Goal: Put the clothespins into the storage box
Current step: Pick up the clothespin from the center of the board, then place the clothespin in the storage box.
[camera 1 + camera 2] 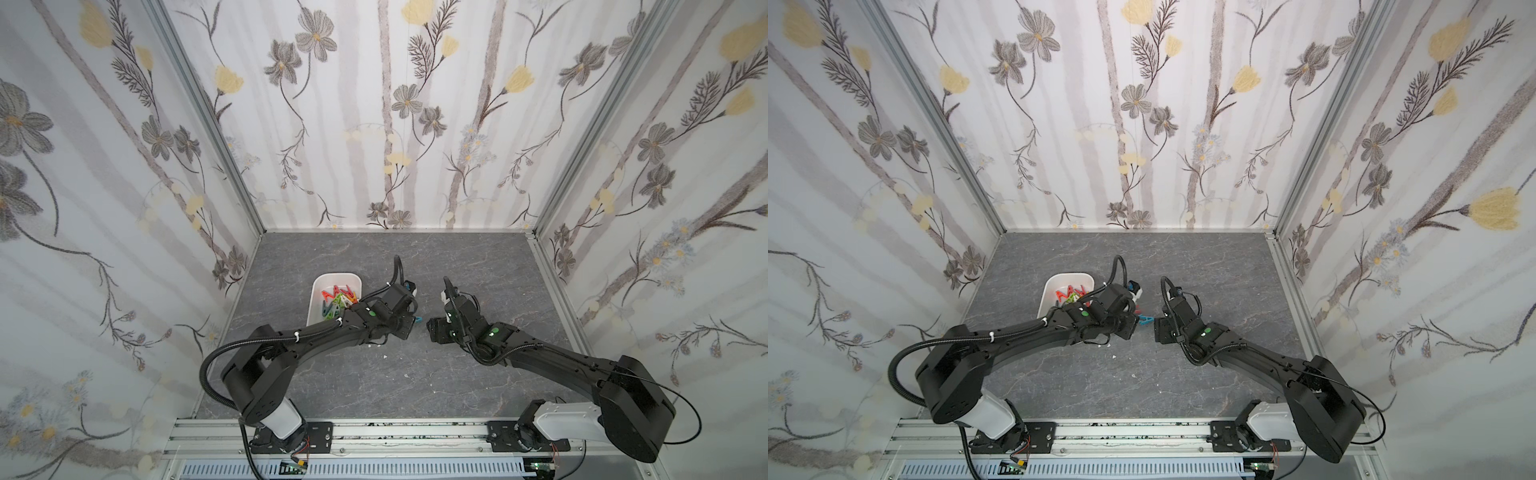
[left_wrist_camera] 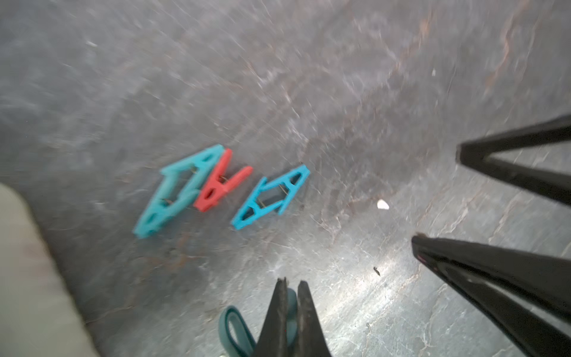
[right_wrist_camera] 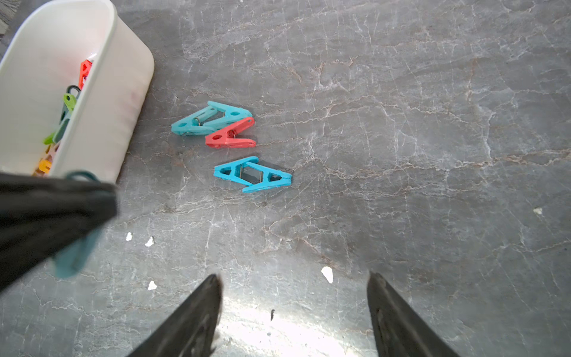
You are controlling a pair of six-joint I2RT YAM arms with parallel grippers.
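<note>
Left jaws: clamped on teal clothespin (image 3: 74, 259), near storage box (image 3: 117, 102). Right jaws: spread, empty. Loose on surface (image 3: 401, 154): turquoise clothespin (image 3: 210, 119), red clothespin (image 3: 230, 137), blue clothespin (image 3: 251, 174). Advised: clear box wall, release over interior only.

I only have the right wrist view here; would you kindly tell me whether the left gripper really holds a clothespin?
Observer: Yes. The left wrist view shows the left gripper shut on a teal clothespin.
Operator: Thank you. How full is the box?
Observer: In a top view, the box holds a small heap of clothespins. Its far end is bare, and the left arm hides its near end.
</note>
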